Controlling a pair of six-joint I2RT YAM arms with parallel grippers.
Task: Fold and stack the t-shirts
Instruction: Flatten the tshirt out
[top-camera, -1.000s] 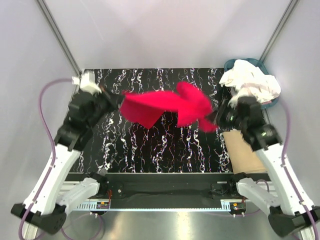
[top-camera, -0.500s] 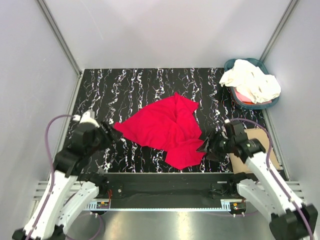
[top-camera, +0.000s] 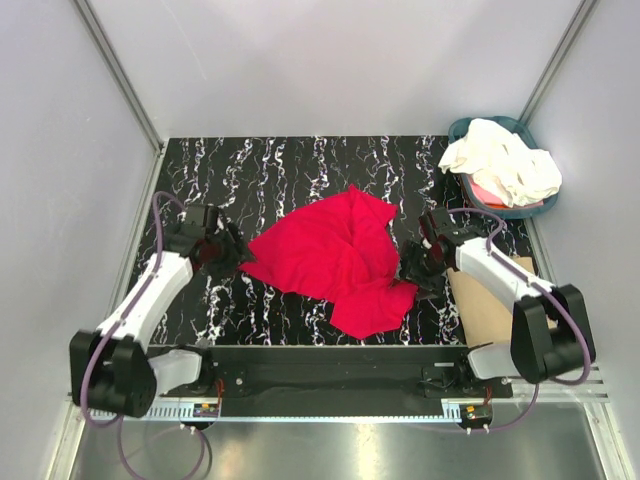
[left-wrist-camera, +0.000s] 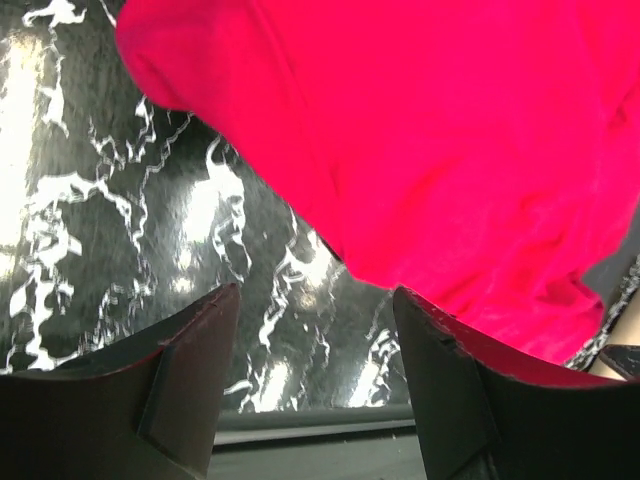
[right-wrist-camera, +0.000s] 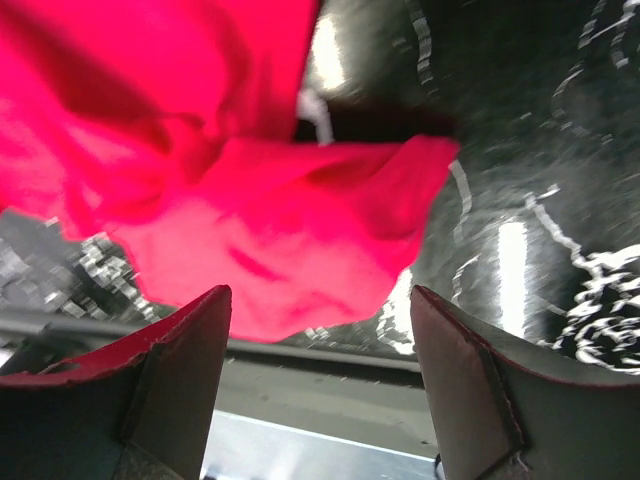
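A bright red t-shirt lies crumpled on the black marbled table, towards its near middle. My left gripper stands open just off the shirt's left edge, holding nothing. In the left wrist view the red t-shirt fills the upper right and bare table shows between the fingers. My right gripper stands open at the shirt's right edge, also holding nothing. Through the right wrist camera the red t-shirt lies rumpled ahead of the fingers. Cream-white t-shirts are heaped at the back right.
A teal round basket at the back right corner holds the cream-white heap. A flat tan cardboard sheet lies at the table's right near side, under the right arm. Grey walls close in the table on three sides.
Both grippers let go of the red t-shirt, which dropped from the air onto the table. The jaws opened, and both arms came down to the shirt's two sides.
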